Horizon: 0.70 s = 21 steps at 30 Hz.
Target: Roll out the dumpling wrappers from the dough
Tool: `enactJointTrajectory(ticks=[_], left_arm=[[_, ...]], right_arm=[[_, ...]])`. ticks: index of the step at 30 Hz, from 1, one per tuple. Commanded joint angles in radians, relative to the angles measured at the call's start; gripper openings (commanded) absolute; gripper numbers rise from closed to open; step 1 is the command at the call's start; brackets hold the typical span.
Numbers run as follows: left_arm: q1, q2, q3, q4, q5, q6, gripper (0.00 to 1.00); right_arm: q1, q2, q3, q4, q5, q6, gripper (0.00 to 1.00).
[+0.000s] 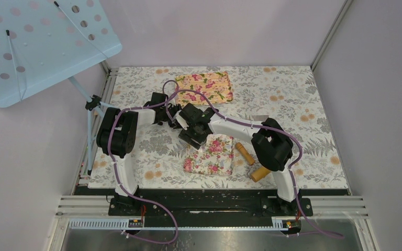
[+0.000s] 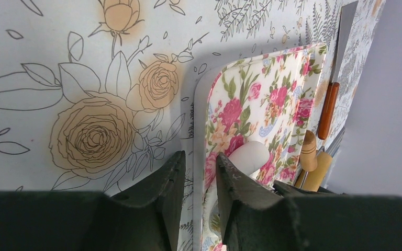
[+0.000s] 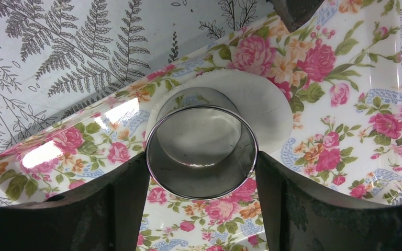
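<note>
A rose-patterned tray (image 1: pixel 217 159) lies mid-table with both arms over its far left corner. On the tray sits the dough (image 3: pixel 264 102), flattened to a white round sheet; it shows as a white hump (image 2: pixel 248 157) in the left wrist view. My right gripper (image 3: pixel 201 156) is shut on a shiny metal ring (image 3: pixel 201 189), which stands on the near part of the dough sheet. My left gripper (image 2: pixel 200 155) straddles the tray's white rim (image 2: pixel 199 104), one finger outside and one inside, closing on it. Cut dumpling wrappers are out of view.
A wooden roller (image 1: pixel 244 153) and a lighter wooden piece (image 1: pixel 260 173) lie just right of the tray. A brown-handled tool (image 2: pixel 327 110) lies beyond them. A second floral tray (image 1: pixel 204 87) sits at the back. A blue perforated board on a stand (image 1: pixel 36 42) overhangs the left.
</note>
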Motion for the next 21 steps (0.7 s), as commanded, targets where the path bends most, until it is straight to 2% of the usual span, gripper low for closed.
enactJointTrajectory(ticks=[1, 10, 15, 21], left_arm=[[0.005, 0.017, -0.026, -0.004, -0.028, 0.019, 0.29], [0.005, -0.048, -0.061, -0.023, -0.070, -0.009, 0.26], [0.005, -0.072, -0.075, -0.034, -0.078, -0.015, 0.18], [0.005, -0.034, -0.062, -0.036, -0.038, -0.027, 0.08]], right_arm=[[0.009, 0.066, 0.015, -0.018, -0.016, 0.029, 0.24], [0.008, 0.131, 0.021, -0.068, -0.022, 0.101, 0.22], [0.008, 0.140, 0.025, -0.095, -0.042, 0.115, 0.19], [0.009, 0.165, 0.030, -0.141, -0.120, 0.021, 0.18]])
